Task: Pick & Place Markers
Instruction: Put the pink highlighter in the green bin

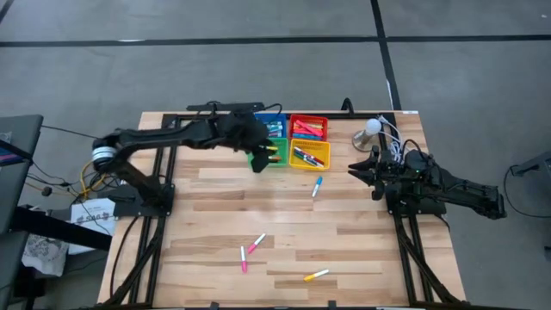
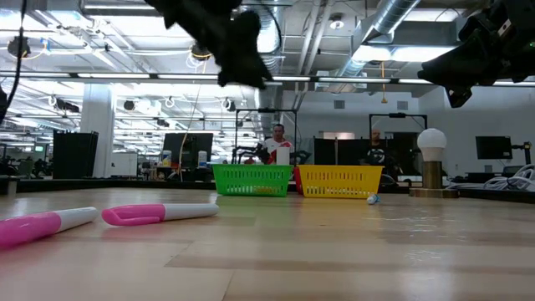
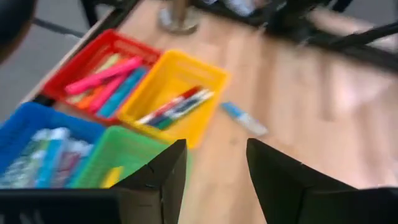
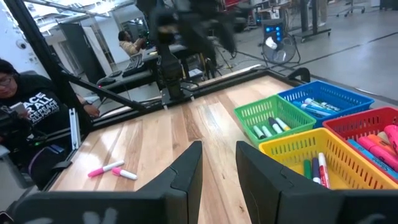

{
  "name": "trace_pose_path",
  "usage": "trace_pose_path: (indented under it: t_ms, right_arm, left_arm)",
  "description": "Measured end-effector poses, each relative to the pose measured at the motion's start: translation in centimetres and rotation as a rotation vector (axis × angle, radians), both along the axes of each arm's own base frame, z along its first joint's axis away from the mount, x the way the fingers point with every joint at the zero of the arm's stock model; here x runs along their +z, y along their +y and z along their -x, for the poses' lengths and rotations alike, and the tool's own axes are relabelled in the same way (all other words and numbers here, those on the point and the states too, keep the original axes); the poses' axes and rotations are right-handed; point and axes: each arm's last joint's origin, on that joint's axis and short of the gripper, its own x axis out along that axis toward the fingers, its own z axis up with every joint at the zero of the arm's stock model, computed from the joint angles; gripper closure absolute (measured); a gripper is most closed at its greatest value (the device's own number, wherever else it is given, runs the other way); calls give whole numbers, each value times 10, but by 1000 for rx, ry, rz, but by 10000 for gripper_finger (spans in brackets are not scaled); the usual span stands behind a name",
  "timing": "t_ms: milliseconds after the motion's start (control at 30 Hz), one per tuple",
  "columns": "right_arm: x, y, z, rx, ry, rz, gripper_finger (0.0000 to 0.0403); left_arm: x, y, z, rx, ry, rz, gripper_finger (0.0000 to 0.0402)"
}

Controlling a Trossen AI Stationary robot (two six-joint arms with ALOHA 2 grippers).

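Four small trays stand together at the far middle of the table: blue (image 1: 274, 127), red (image 1: 308, 127), green (image 1: 277, 155) and yellow (image 1: 310, 156), each with markers inside. My left gripper (image 3: 214, 168) hovers open and empty above the green tray's (image 3: 118, 162) near left corner. Loose markers lie flat on the wood: a blue one (image 1: 317, 186) near the yellow tray, two pink ones (image 1: 256, 244) (image 1: 244, 259) and a yellow one (image 1: 316, 275) toward the near edge. My right gripper (image 1: 355, 170) waits at the right side, open and empty.
A white ball on a metal stand (image 1: 371, 129) sits at the far right, beside the right arm's cables. The two pink markers (image 2: 159, 213) lie closest to the low camera. People (image 4: 18, 93) sit beyond the table's left side. Bare wood spans the middle of the table.
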Motion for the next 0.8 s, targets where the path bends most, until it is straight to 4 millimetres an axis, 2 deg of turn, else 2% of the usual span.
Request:
trace_pose_path:
  t_ms: [200, 400, 600, 800]
  right_arm:
    - [0, 0, 0, 1, 0, 0, 316]
    - [0, 0, 0, 1, 0, 0, 316]
    - [0, 0, 0, 1, -1, 0, 316]
    - [0, 0, 0, 1, -1, -7, 316]
  left_arm:
    - [22, -49, 9, -31, -54, 139, 241]
    - [16, -101, 17, -18, 67, 338, 249]
    - [12, -150, 27, 40, 147, 452, 258]
    - [11, -190, 39, 104, 148, 514, 266]
